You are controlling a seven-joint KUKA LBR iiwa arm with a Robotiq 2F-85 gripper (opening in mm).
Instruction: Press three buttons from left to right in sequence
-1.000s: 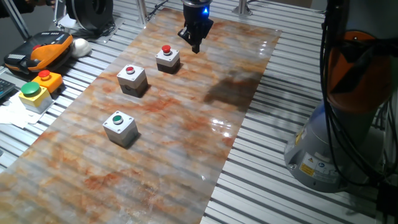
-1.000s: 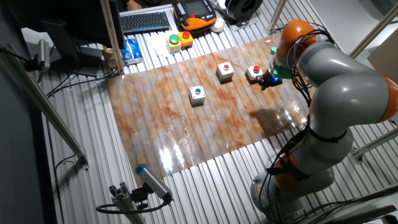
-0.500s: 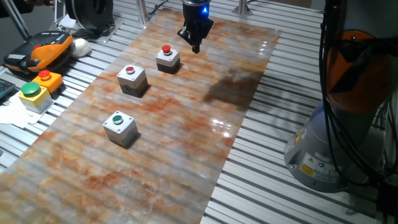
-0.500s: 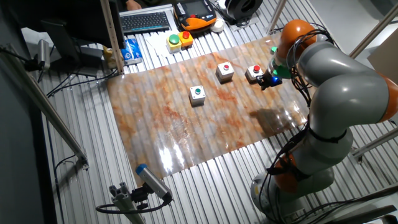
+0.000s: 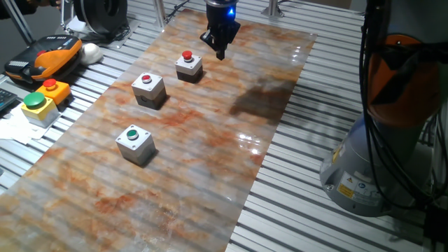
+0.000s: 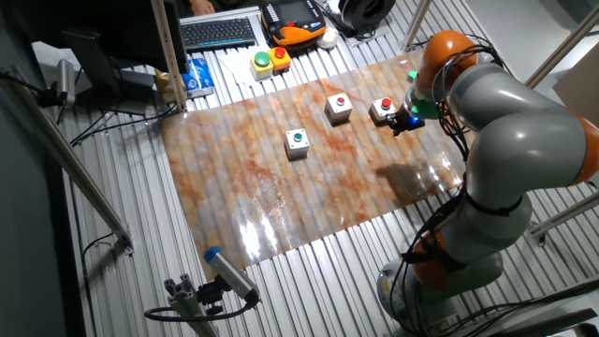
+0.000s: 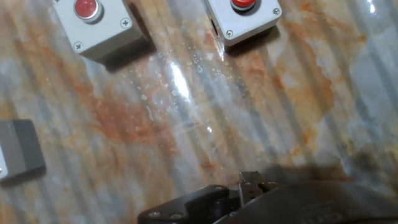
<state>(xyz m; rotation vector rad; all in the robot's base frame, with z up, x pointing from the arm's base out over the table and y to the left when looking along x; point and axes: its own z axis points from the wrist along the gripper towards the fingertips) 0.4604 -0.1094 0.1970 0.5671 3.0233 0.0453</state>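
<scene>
Three light-grey button boxes stand in a row on the marbled board point(image 5: 210, 147). The green-capped box point(image 5: 134, 143) is nearest, the red-capped box point(image 5: 148, 89) is in the middle, and another red-capped box point(image 5: 188, 66) is farthest. They also show in the other fixed view as the green box point(image 6: 298, 141), the middle red box point(image 6: 338, 107) and the far red box point(image 6: 382, 109). My gripper point(image 5: 220, 49) hangs well above the board, beside the far red box, apart from it. The hand view shows both red boxes point(image 7: 93, 23) point(image 7: 244, 14). The hand view shows the fingertips.
A yellow box with a big green button point(image 5: 33, 106) and a yellow-orange box with a red button point(image 5: 52, 89) sit off the board to the left. An orange-black pendant point(image 5: 49, 56) lies behind them. The robot base point(image 5: 378, 161) stands to the right.
</scene>
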